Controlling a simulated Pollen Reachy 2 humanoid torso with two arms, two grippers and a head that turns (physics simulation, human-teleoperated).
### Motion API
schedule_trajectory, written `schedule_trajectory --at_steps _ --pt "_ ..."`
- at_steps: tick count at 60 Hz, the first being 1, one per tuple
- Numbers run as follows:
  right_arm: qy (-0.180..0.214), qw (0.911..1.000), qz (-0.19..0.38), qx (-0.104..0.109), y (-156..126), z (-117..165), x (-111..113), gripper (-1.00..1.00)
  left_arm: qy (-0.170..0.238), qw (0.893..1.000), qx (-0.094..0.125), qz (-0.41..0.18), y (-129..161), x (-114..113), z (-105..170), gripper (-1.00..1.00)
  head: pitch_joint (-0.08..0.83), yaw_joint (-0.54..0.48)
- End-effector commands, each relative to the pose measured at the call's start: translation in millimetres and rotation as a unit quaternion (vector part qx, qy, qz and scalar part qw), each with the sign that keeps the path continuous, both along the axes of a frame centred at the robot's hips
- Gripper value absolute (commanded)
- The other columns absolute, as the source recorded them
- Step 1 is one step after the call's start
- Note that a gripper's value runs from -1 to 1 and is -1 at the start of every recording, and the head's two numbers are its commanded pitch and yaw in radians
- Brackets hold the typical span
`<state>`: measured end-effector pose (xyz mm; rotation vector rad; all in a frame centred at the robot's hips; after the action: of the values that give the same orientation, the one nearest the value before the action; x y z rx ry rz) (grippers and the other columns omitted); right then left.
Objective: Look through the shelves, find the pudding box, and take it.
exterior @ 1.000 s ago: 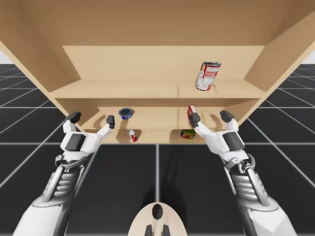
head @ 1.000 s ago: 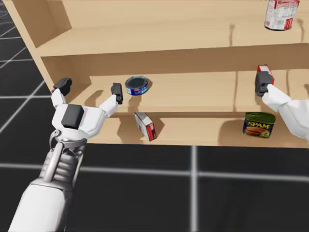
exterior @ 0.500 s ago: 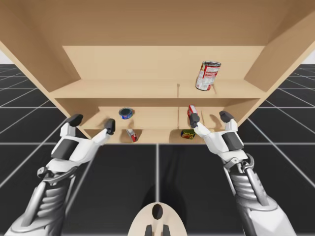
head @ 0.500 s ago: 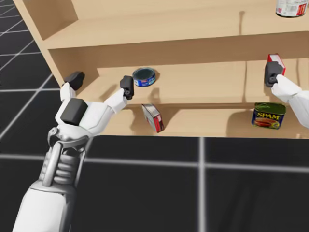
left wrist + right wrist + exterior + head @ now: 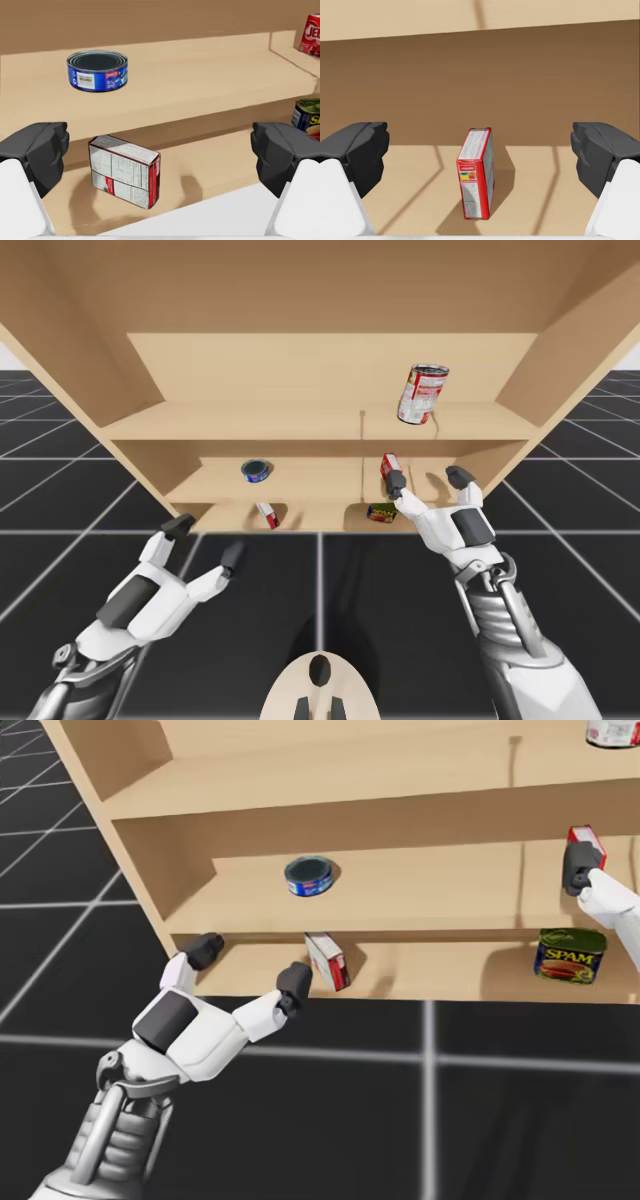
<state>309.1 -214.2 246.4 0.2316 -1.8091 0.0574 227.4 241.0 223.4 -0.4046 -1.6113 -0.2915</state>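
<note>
On the lowest board of the pale wooden shelf unit [image 5: 250, 420], near its front edge, stands the small dark-red and white cardboard pudding box [image 5: 125, 172], ahead of my left gripper [image 5: 251, 965]. I think a mix-up is the danger: my right gripper [image 5: 428, 480] faces a bright red upright box [image 5: 477, 175] on the middle board. Both jaws are wide apart and touch nothing.

Cut-offs and occlusions, shelf scene.
Head view: red-and-white can [image 5: 612, 730] cropped by the top edge, only its base in; red box [image 5: 590, 842] lower part hidden behind a finger [image 5: 577, 870] of my right gripper [image 5: 428, 480], that arm cropped at the side. Left wrist view: red box and rectangular tin [image 5: 306, 116] cropped at the frame edge. High view: white-and-red box [image 5: 267, 515] too small to tell its faces.
</note>
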Motion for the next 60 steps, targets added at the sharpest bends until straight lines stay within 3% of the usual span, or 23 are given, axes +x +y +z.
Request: schedule_trajectory --at_steps 1,21,28,44,60 --pt "0.001 1.0 0.001 0.009 3 -1 0 -1.0 0.036 0.998 0.004 -0.044 6 1 -34 -1.0 0.608 0.24" --pt "0.0 1.0 -0.002 0.008 4 -2 0 -1.0 0.08 0.994 0.016 -0.075 4 50 -66 -1.0 0.611 0.25" --pt "0.0 1.0 -0.002 0.008 4 -2 1 -1.0 0.078 0.994 0.039 -0.067 -2 68 -69 -1.0 0.614 0.25" --pt "-0.001 1.0 -0.003 0.009 4 -3 2 -1.0 0.095 0.994 0.026 -0.048 -9 108 -72 -1.0 0.626 0.26" --pt "-0.002 0.9999 -0.004 0.01 3 -2 2 -1.0 0.107 0.993 0.026 -0.046 -18 129 -79 -1.0 0.63 0.26"
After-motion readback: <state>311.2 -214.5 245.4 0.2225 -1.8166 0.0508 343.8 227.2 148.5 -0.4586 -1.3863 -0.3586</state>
